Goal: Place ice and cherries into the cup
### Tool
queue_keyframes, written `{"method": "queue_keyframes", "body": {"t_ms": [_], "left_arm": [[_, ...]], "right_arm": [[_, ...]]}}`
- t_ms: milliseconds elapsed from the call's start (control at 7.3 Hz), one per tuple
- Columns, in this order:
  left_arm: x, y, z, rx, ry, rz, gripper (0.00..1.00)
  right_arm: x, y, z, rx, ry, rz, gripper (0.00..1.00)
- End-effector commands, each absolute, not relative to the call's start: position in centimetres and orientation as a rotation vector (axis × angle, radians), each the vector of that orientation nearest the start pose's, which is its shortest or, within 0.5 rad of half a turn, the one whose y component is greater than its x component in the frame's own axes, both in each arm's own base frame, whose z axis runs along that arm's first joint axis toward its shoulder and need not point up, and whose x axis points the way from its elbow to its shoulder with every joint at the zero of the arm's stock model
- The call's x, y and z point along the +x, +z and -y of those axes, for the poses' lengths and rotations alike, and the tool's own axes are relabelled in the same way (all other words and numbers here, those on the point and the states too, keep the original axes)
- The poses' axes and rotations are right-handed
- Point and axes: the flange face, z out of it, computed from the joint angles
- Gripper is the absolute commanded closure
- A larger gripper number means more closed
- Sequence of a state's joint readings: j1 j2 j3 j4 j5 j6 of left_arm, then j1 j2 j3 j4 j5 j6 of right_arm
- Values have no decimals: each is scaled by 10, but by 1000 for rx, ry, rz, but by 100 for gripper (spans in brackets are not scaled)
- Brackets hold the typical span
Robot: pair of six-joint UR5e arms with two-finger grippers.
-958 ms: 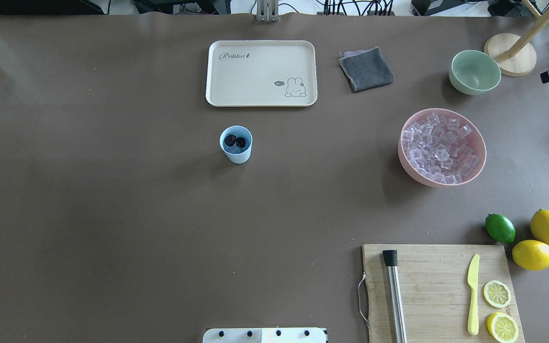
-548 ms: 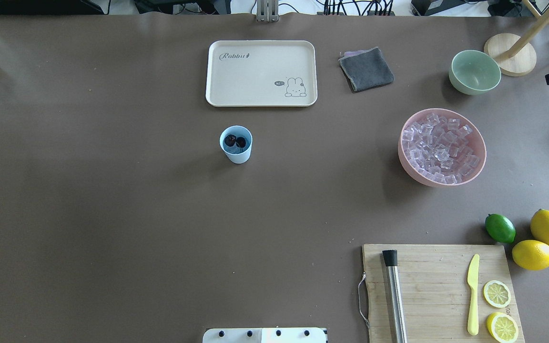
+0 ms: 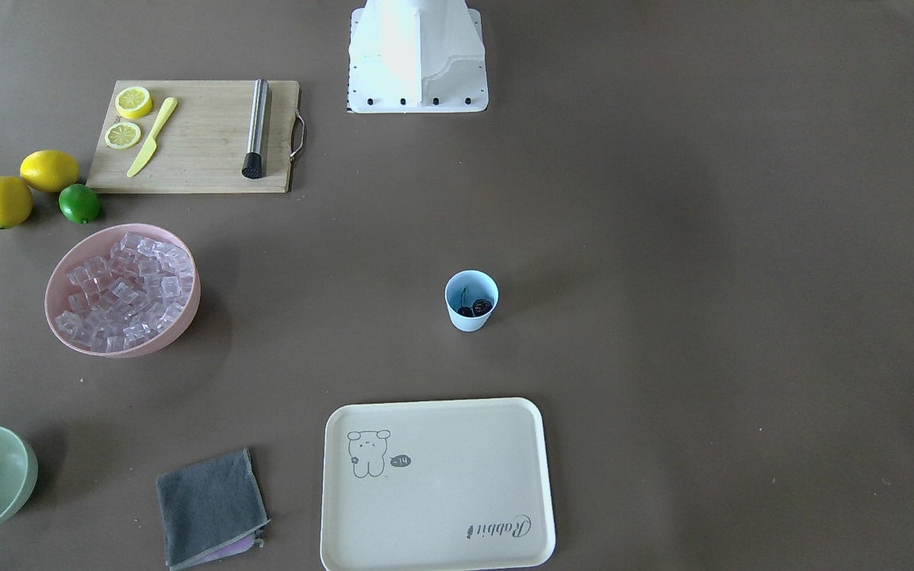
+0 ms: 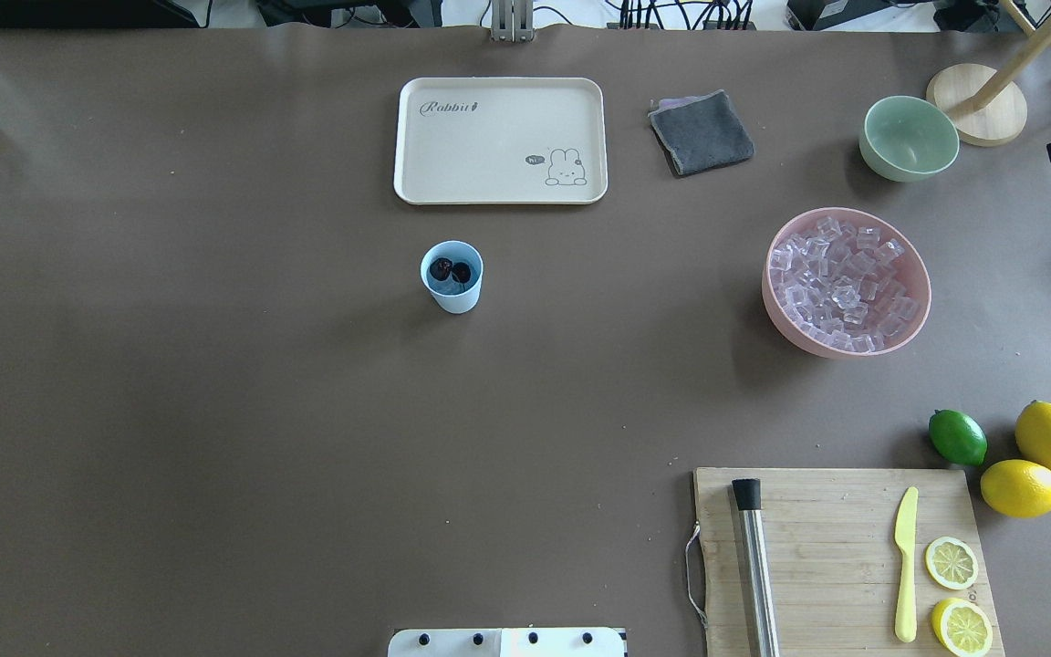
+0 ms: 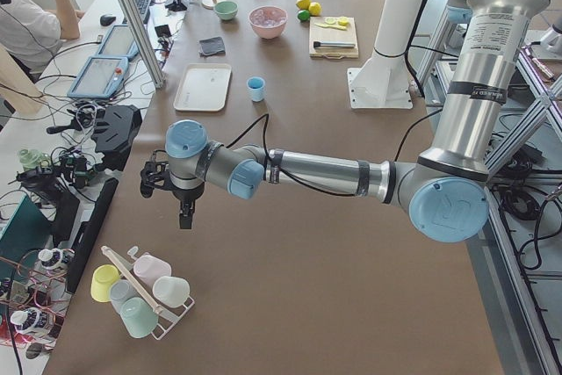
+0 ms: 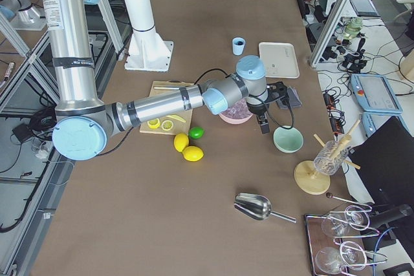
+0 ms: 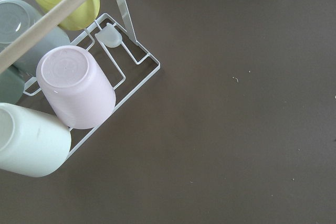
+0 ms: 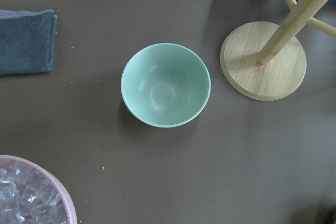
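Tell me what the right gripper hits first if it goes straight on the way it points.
Probably the green bowl, which fills the middle of the wrist view below the right gripper; depth is unclear, so bare table beside it is possible.

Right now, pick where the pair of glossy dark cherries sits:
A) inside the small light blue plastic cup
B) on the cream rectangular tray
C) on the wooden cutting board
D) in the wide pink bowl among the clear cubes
A: the pair of glossy dark red-black cherries lies inside the small light blue plastic cup, as both the overhead and the front-facing views show.
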State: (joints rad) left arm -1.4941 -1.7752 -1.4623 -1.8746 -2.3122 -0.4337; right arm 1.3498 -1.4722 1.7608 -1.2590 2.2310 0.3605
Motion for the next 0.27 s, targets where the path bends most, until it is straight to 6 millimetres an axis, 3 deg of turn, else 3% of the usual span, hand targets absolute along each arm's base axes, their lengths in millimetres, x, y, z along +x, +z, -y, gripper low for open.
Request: {"method": "queue_keyframes", "body": {"t_ms": [0,137], "left_arm": [[-25,583,584,184,-196,-806,2],[-25,587,578,180,-198,-805,2]], "right_arm": [[-49,481,547,374,-68,778,0],[-49,480,548,374,-68,778,0]]}}
